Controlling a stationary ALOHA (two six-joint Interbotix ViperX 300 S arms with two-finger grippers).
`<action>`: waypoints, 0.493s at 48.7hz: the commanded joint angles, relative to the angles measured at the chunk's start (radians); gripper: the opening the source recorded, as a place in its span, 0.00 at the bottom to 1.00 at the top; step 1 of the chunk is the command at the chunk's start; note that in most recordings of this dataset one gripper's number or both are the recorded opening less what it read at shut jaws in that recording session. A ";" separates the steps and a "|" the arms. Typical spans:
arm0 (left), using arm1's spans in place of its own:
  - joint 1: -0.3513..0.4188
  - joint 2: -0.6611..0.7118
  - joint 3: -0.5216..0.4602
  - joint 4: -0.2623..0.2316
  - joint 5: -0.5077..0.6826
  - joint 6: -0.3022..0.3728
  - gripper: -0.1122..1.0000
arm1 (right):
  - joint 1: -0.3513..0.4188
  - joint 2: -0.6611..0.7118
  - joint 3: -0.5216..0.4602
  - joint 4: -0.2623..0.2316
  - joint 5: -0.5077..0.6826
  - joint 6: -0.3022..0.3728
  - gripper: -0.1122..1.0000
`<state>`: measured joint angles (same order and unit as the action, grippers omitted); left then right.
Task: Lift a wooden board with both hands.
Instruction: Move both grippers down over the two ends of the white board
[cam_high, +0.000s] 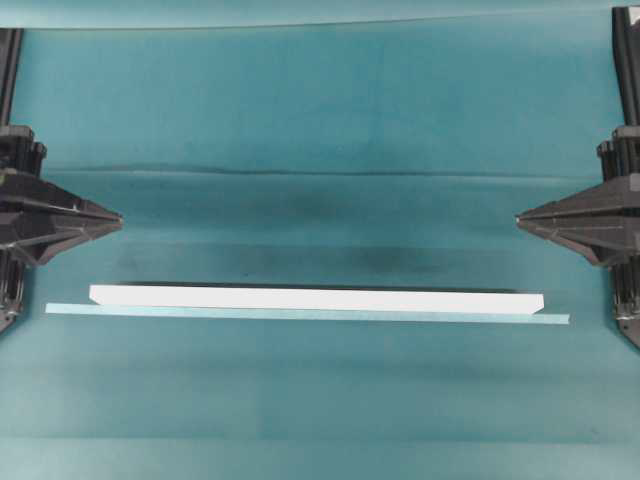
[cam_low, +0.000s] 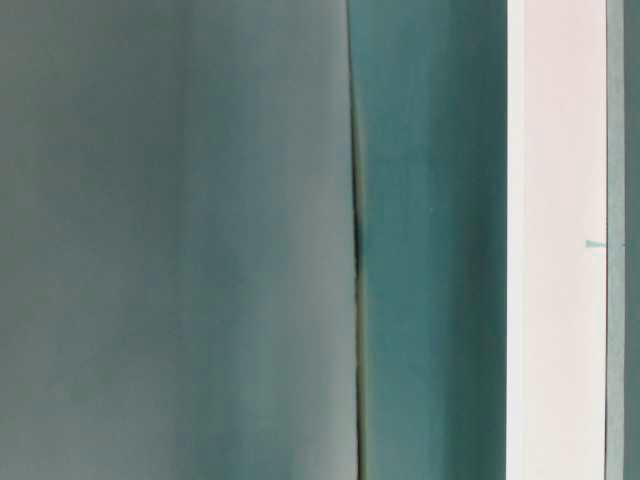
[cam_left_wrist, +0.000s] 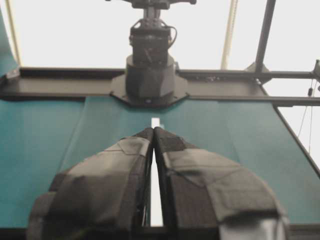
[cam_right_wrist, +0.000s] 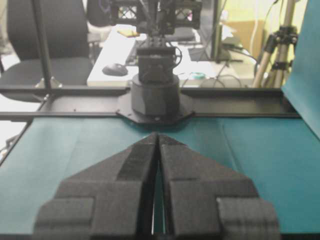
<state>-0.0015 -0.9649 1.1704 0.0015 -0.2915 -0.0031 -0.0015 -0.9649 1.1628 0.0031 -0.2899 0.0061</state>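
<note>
The board (cam_high: 316, 298) lies flat on the teal cloth (cam_high: 320, 120), touching a pale strip (cam_high: 306, 314). Left gripper (cam_high: 118, 217) and right gripper (cam_high: 520, 217) hover apart from it, fingers pressed together.

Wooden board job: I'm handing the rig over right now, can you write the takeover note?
Left pincer: shut, empty, at the left edge, pointing inward.
Right pincer: shut, empty, at the right edge, pointing inward.
Long flat white wooden board: flat on the teal cloth, nearer the camera than both pincers, untouched. A thin pale teal strip lies along its near edge.
Done: nothing.
Left: open both, reach the board's ends, grip, lift together.
</note>
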 joint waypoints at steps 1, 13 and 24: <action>-0.020 0.043 -0.086 0.006 0.038 -0.054 0.23 | -0.006 0.020 -0.017 0.008 -0.005 0.015 0.19; -0.009 0.167 -0.252 0.015 0.359 -0.141 0.08 | -0.046 0.158 -0.184 0.192 0.359 0.106 0.10; -0.009 0.305 -0.388 0.017 0.653 -0.141 0.08 | -0.063 0.305 -0.321 0.192 0.627 0.164 0.10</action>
<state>-0.0107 -0.6934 0.8437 0.0153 0.2823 -0.1442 -0.0568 -0.7041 0.8928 0.1917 0.2715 0.1503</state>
